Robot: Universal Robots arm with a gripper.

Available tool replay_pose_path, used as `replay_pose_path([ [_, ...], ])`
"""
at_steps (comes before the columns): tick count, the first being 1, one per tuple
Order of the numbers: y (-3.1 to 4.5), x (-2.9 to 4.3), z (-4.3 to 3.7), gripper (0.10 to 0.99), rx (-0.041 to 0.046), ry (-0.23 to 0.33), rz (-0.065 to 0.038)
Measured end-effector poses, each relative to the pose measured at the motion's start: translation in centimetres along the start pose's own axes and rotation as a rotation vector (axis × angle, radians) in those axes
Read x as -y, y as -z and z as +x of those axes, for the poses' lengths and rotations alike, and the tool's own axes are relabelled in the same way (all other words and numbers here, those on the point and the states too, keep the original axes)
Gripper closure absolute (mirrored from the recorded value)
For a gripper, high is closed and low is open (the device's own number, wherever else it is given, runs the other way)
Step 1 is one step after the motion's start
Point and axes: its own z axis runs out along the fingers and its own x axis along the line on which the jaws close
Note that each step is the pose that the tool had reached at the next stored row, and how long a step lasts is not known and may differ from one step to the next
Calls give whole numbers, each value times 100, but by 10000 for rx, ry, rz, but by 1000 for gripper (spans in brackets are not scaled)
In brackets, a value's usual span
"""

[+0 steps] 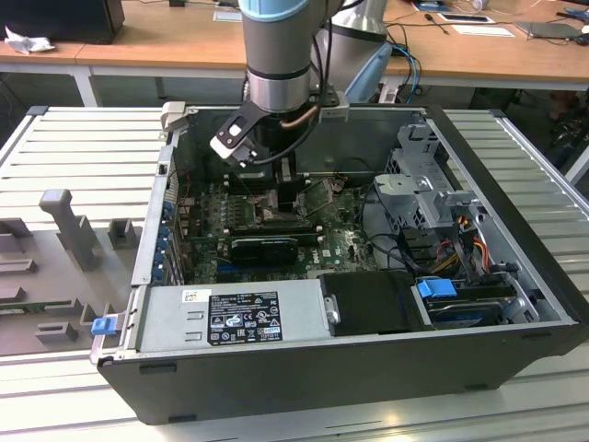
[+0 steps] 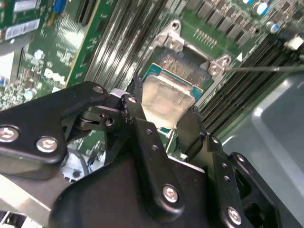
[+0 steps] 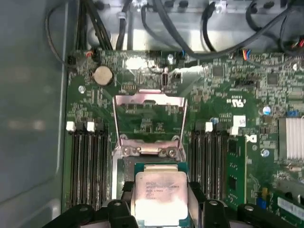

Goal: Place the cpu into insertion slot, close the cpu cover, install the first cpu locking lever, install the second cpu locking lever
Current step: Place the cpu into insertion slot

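Note:
My gripper (image 3: 160, 191) is shut on the cpu (image 3: 159, 197), a pale silver square chip with a green edge, one black finger on each of two opposite sides. In the second wrist view the gripper (image 2: 164, 102) holds the cpu (image 2: 167, 97) tilted, just over the near edge of the insertion slot (image 2: 183, 64), whose dark centre shows beyond the chip. The cpu cover (image 3: 148, 99) is swung open away from the slot, with the green board visible through its window. In the exterior view the arm reaches down into the computer case and the gripper (image 1: 279, 180) hangs low over the board.
Black memory slots (image 3: 88, 161) run along both sides of the slot. A thin wire lever (image 2: 259, 68) sticks out past the slot's corner. Case walls, the power supply (image 1: 235, 318), a drive cage (image 1: 433, 189) and cables (image 3: 190, 28) ring the board.

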Motion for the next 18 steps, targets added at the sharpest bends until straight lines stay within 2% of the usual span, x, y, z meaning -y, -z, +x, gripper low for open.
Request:
replay_pose_path([
  [2,-75,11,23,557,1,1,4],
  [5,-126,15,62,557,-15,-3,2],
  [7,-176,19,67,557,13,-329,-2],
  [18,-298,41,99,557,8,-377,-3],
])
